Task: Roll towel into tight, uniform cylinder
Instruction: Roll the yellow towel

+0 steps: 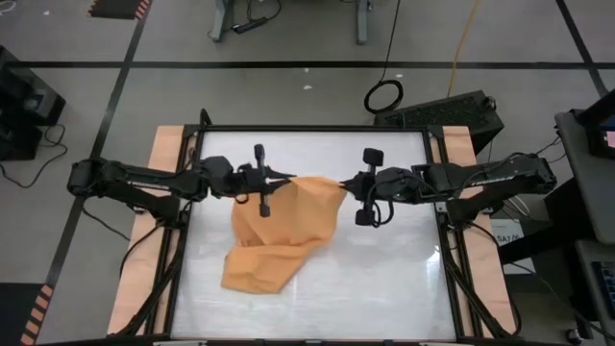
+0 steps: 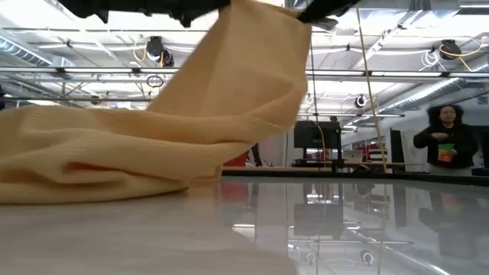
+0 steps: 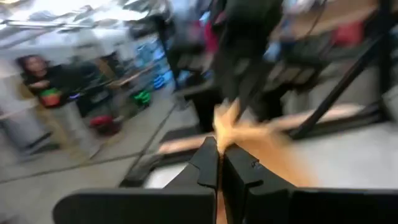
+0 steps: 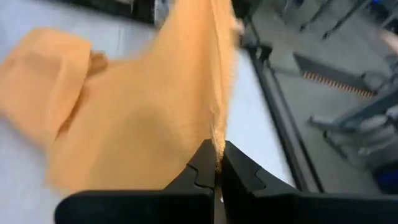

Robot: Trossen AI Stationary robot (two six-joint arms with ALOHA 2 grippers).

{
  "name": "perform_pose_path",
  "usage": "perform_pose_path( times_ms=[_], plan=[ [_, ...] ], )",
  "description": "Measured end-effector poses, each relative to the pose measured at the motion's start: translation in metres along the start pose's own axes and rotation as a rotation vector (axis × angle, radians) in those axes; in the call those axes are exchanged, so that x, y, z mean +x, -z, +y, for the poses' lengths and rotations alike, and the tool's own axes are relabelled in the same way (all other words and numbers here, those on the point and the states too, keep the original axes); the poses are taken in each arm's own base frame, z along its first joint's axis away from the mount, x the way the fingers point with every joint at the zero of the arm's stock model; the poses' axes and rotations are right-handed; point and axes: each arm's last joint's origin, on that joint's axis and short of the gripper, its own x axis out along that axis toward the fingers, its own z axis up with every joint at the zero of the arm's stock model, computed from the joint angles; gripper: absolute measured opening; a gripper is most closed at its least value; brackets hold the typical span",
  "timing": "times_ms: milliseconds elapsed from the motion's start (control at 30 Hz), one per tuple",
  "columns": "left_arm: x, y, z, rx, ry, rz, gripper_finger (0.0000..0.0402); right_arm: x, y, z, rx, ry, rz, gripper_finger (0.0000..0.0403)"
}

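The orange-tan towel [image 1: 279, 231] is held up between my two grippers over the table's middle. Its upper edge spans from my left gripper [image 1: 290, 181] to my right gripper [image 1: 343, 183]. The rest hangs down and its lower part [image 2: 84, 160] lies bunched on the white table top toward the near left. Both grippers are shut on the towel, as their wrist views show: left gripper [image 3: 219, 155], right gripper [image 4: 217, 155]. The white tag does not show. My left gripper pinches the towel's upper edge at its left end [image 3: 225, 127] between its two fingers, coming level from the table's left. The cloth runs away from the fingertips toward the other arm, lifted off the table. My right gripper pinches the towel's upper edge at its right end [image 4: 217, 134] between its two fingers, coming slanting down from the table's right. The cloth hangs from there in a broad sheet [image 4: 137, 118] down to the table.
The white table top [image 1: 384, 279] has a black frame [image 1: 442, 250] round it and wooden strips at both sides. A person [image 2: 447, 137] stands in the room beyond the table's far edge. A dark box [image 1: 452, 108] lies beyond the far right corner.
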Motion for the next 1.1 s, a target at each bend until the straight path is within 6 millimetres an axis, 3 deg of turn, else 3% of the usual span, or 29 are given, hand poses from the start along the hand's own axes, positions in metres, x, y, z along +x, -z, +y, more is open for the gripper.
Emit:
perform_pose_path(
  times_ms=[167, 300, 400, 500, 633, 833, 967, 1100],
  plan=[
    [-0.001, -0.006, -0.015, -0.218, 0.259, -0.067, 0.0037, -0.001, 0.011, 0.001, -0.005, -0.011, 0.109, 0.0002],
    [0.003, 0.008, -0.041, -0.335, 0.390, 0.084, 0.0083, -0.001, 0.016, 0.000, -0.022, 0.020, 0.154, 0.0002],
    [0.005, 0.018, -0.057, -0.323, 0.385, 0.186, 0.0121, -0.001, 0.016, -0.001, -0.035, 0.088, 0.157, 0.0002],
    [0.004, 0.027, -0.060, -0.269, 0.220, 0.292, 0.0149, -0.004, 0.015, -0.003, -0.089, 0.103, 0.144, 0.0002],
    [0.001, 0.034, -0.053, -0.109, -0.049, 0.393, 0.0164, -0.013, 0.009, -0.001, -0.213, 0.104, 0.085, 0.0002],
    [0.007, 0.049, -0.031, 0.101, -0.160, 0.470, 0.0166, -0.040, -0.007, 0.002, -0.378, 0.117, -0.103, 0.0002],
    [0.014, 0.074, -0.005, 0.152, -0.285, 0.597, 0.0166, -0.058, -0.011, 0.002, -0.406, 0.111, -0.185, 0.0002],
    [0.020, 0.111, 0.020, 0.079, -0.330, 0.717, 0.0166, -0.065, -0.009, 0.005, -0.353, 0.080, -0.199, 0.0002]
  ],
)
